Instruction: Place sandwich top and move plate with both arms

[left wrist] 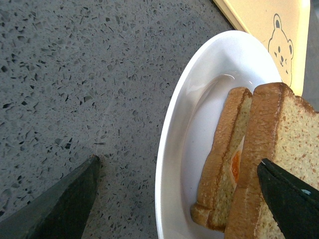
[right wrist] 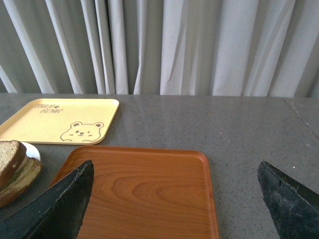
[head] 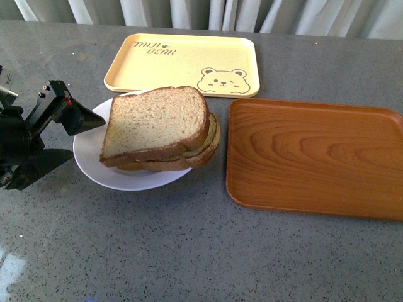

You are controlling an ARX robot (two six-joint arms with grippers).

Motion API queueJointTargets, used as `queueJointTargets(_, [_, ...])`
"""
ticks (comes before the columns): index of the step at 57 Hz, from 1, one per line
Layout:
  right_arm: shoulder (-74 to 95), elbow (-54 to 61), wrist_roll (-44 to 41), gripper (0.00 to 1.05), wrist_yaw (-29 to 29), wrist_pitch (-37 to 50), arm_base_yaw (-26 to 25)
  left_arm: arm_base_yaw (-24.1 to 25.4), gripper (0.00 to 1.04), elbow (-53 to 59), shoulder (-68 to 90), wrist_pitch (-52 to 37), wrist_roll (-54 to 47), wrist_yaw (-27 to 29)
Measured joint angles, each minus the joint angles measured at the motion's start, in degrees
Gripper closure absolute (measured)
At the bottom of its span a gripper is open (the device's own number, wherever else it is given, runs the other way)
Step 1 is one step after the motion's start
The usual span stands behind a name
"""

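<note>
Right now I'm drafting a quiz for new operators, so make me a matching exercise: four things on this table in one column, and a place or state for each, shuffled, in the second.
Things:
1. sandwich top
2. plate
3. yellow bear tray
4. wooden tray

Places or states:
A. bare, to the right of the plate
B. farthest back, nearest the curtain
C. lying on the other slices
D. white, bearing all the slices

Pairs: 1-C, 2-D, 3-B, 4-A.
</note>
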State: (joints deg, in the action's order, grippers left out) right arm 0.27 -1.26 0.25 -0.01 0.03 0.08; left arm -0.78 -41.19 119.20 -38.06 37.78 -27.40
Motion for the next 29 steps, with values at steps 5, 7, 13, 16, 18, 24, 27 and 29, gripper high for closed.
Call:
queueJointTargets(5, [0.00, 0.00, 0.00, 0.09, -0.02, 0.00, 0.00, -0.17, 0.09, -0.48, 0.17, 0.42, 0.04, -0.02])
queueJointTargets(7, [0.00, 0.00, 0.00, 0.09, 0.00, 0.00, 0.00, -0.24, 0.09, -0.63, 0.28, 0.50, 0.04, -0.02])
queueJointTargets(13, [0.00, 0.00, 0.00, 0.09, 0.00, 0.00, 0.00, -0.42, 0.09, -1.22, 0.83, 0.50, 0.52, -0.31])
queueJointTargets(16, [0.00, 0.00, 0.00, 0.09, 0.00, 0.00, 0.00, -0.48, 0.09, -1.44, 0.96, 0.55, 0.87, -0.46])
queueJointTargets(18, [0.00, 0.00, 0.00, 0.09, 0.00, 0.00, 0.00, -0.52, 0.09, -1.57, 1.09, 0.55, 1.11, -0.48])
queueJointTargets(24, [0.00, 0.00, 0.00, 0.09, -0.02, 0.00, 0.00, -0.57, 0.09, -1.64, 1.33, 0.00, 2.36, -0.55])
queueJointTargets(27, [0.00, 0.00, 0.00, 0.09, -0.02, 0.00, 0.00, -0.57, 0.14, -1.64, 1.66, -0.57, 3.06, -0.48])
queueJointTargets(29, [0.00, -0.02, 0.00, 0.09, -0.02, 0.00, 0.00, -0.57, 0.18, -1.64, 1.92, -0.68, 3.41, -0.48])
